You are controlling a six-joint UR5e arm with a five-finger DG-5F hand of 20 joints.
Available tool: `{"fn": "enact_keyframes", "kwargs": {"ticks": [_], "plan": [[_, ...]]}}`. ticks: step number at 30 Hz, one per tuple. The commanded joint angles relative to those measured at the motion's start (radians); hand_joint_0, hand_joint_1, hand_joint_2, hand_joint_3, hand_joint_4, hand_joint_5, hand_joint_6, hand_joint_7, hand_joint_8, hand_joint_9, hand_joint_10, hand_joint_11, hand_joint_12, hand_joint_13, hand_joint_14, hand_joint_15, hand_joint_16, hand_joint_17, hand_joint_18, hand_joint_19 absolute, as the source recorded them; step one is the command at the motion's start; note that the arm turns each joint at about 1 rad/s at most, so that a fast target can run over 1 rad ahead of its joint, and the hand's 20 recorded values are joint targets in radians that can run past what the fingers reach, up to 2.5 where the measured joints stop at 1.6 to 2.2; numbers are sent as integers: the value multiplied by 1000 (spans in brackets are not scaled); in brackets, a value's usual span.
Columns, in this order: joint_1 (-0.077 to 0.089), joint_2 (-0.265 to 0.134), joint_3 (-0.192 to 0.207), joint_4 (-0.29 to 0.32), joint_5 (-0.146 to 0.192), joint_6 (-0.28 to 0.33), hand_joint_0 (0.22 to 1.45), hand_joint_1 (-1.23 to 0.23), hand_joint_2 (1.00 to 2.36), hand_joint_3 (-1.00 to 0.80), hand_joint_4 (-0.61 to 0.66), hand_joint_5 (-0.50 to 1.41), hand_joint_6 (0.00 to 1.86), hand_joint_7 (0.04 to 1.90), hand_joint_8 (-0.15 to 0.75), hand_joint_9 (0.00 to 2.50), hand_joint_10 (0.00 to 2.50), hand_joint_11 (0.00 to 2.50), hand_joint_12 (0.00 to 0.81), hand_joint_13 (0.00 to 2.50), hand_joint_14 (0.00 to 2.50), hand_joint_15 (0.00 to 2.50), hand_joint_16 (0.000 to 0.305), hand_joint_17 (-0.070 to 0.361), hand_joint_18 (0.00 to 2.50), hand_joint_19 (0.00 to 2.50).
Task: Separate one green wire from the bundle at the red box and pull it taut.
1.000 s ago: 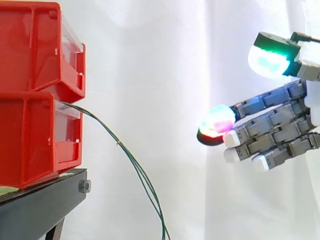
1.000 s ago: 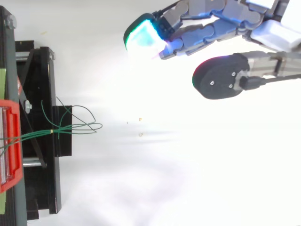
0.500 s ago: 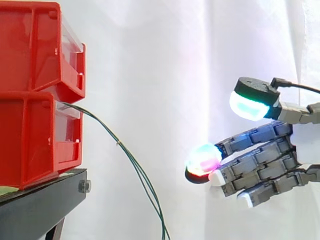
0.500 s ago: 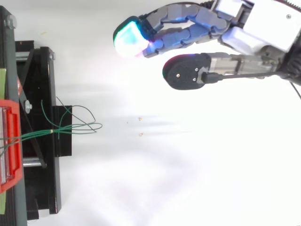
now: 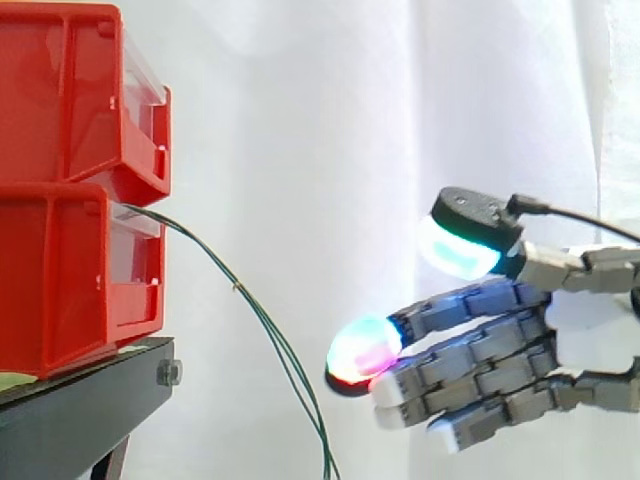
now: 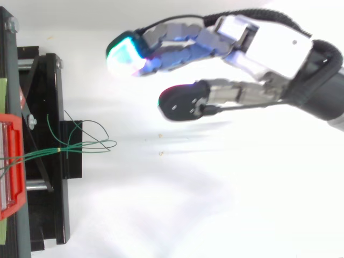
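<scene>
We find the green wires [image 5: 236, 288] hanging from the red box [image 5: 80, 285], ahead of the hand [image 5: 500, 365] and off to one side, untouched. The hand is spread wide and empty. We advise pinching a single strand where the wires fan apart.

Top view: my hand [image 6: 274, 51] hangs spread and carrying nothing, well apart from the green wires [image 6: 80, 145].

The arm comes in from the right edge. I see the fingers [image 6: 177, 44] reaching left, relaxed, one tip glowing cyan, and the thumb [image 6: 183, 103] lower in the view. The wires leave the red box [image 6: 19, 188] at the left edge, cross the black stand [image 6: 54, 204], and loop their loose ends onto the white surface [image 6: 215, 204].
</scene>
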Motion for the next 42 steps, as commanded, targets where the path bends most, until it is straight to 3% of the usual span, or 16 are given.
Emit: {"fn": "enact_keyframes", "kwargs": {"ticks": [1,3,5,6,11,22,30,42], "plan": [[9,-49,54,15,-8,6,561,-469,1005,-445,293,-186,502,687,290,674,3,100,325,563,5,135,47,106,589,311],[13,-86,112,2,-38,11,561,-468,1006,-445,292,-186,502,689,291,678,4,101,326,564,5,145,47,106,589,319],[13,-99,129,-4,-55,8,562,-468,1006,-445,295,-185,502,688,290,681,4,102,328,569,6,142,48,107,586,319],[18,-118,173,-15,-74,12,562,-468,1006,-445,293,-185,502,689,289,681,4,103,329,572,5,143,48,107,586,319],[23,-168,223,-18,-92,31,563,-468,1005,-446,293,-185,502,685,291,686,4,105,336,583,6,152,48,108,582,326],[46,-171,227,-18,-101,90,563,-467,1005,-446,295,-182,502,692,288,692,4,106,343,597,6,154,48,109,580,338],[46,-171,239,-21,-103,97,569,-502,1004,-452,345,-145,504,868,299,744,6,154,347,637,7,179,49,109,596,354],[46,-171,239,-18,-104,98,596,-599,1007,-438,305,-111,504,1127,295,808,9,237,347,700,9,222,47,107,615,400]]}}
